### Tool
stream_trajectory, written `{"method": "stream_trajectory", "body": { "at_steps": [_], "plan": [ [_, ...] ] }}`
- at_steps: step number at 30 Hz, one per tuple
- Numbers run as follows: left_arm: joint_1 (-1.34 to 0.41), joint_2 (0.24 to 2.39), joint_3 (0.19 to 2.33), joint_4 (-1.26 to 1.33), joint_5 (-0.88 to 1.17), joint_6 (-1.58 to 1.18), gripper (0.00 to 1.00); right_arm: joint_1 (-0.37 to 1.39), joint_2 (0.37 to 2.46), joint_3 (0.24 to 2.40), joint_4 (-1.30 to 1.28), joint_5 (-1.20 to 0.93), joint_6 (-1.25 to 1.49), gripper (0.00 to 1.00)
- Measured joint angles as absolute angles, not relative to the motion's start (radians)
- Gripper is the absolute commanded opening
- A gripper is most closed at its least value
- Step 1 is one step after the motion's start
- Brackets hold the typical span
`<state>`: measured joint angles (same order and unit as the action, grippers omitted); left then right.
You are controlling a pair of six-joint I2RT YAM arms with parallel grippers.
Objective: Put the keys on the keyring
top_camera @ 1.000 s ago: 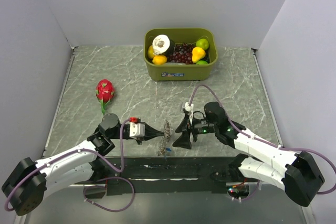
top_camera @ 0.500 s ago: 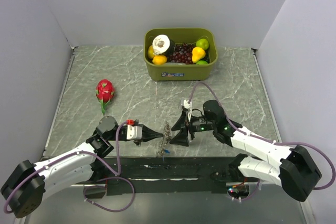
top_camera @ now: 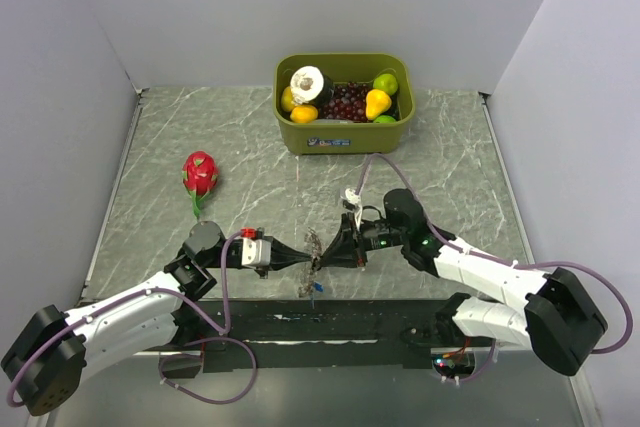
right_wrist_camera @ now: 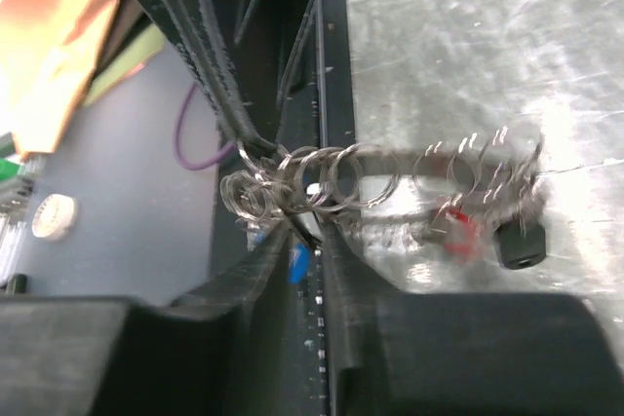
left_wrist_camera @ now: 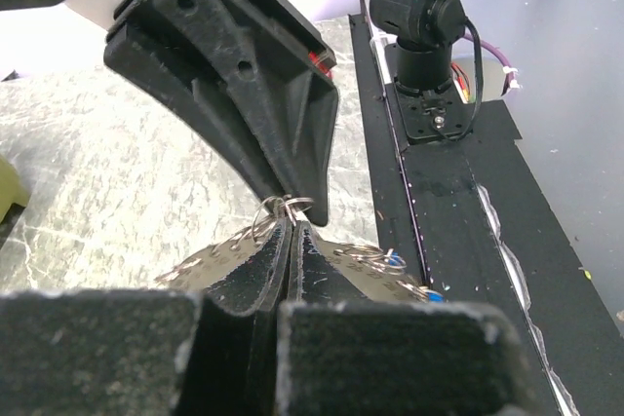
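Observation:
The keyring (top_camera: 316, 245), a thin grey loop strung with small silver rings, hangs well above the table near its front edge. My left gripper (top_camera: 311, 263) is shut on its rim from the left. My right gripper (top_camera: 323, 254) meets it from the right, jaws closed to a narrow slit on the rim and its small rings. In the right wrist view the keyring (right_wrist_camera: 390, 168) arcs right from my right gripper (right_wrist_camera: 310, 226); a red key (right_wrist_camera: 458, 226) and a black key (right_wrist_camera: 517, 245) hang on it, and a blue key (right_wrist_camera: 299, 262) shows behind the slit. The left wrist view has my left gripper (left_wrist_camera: 291, 226) pinching the keyring (left_wrist_camera: 366, 258).
A green bin (top_camera: 345, 134) full of fruit stands at the back centre. A dragon fruit (top_camera: 200, 174) lies at the left. A black strip (top_camera: 330, 319) runs along the table's front edge, right under the two grippers.
My right gripper has moved left up to the keyring and its jaws have gone from wide open to nearly together on it. The left gripper has held its grip.

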<state>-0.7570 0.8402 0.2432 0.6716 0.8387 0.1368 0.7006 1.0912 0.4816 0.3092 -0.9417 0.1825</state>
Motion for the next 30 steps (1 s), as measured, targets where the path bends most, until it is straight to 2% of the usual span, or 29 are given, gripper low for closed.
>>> {"method": "stream_trajectory", "body": {
  "at_steps": [2,21,30],
  "plan": [
    [-0.757,0.840,0.243,0.668,0.835,0.138,0.01,0.702,1.093,0.491,0.291,-0.950,0.178,0.00],
    [-0.757,0.839,0.243,0.654,0.833,0.145,0.01,0.702,0.983,0.570,-0.001,-0.897,0.027,0.00],
    [-0.759,0.841,0.243,0.647,0.834,0.146,0.01,0.702,0.965,0.597,-0.053,-0.883,-0.017,0.00]
  ]
}}
